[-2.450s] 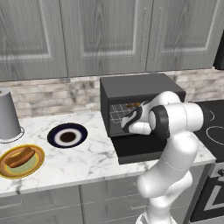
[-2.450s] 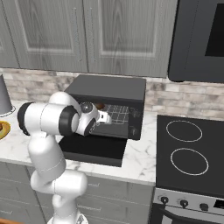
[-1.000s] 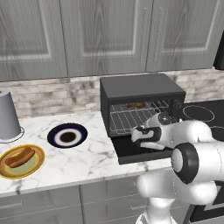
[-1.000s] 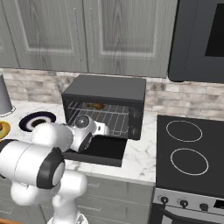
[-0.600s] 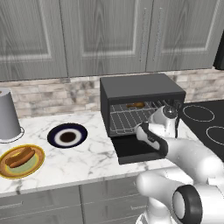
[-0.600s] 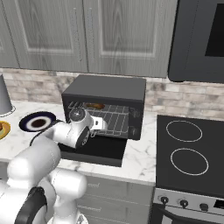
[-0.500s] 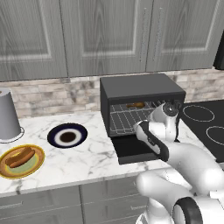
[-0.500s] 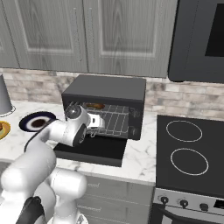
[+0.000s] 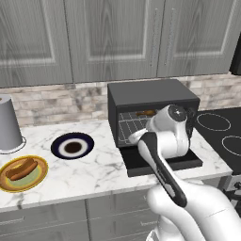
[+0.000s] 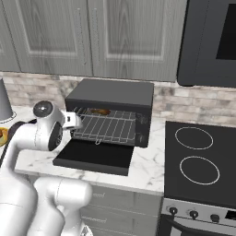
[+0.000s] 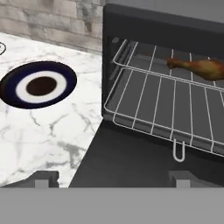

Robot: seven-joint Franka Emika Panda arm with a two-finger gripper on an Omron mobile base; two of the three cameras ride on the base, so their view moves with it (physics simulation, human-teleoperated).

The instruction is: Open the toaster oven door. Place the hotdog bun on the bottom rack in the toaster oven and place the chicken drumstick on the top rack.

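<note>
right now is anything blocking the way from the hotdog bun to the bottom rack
Nothing visible blocks it. The toaster oven door lies folded down, and the bottom rack is bare and partly pulled out. The hotdog bun sits on its yellow plate at the counter's left, with the dark blue plate between it and the oven.

Ahead of the end effector (image 11: 113, 177), the toaster oven door (image 11: 131, 162) lies flat on the desk (image 11: 48, 127). Beyond it, the chicken drumstick (image 11: 199, 67) rests on the top rack (image 11: 144, 61), above the bottom rack (image 11: 166, 105). A plate (image 11: 38, 84) sits to the left.
</note>
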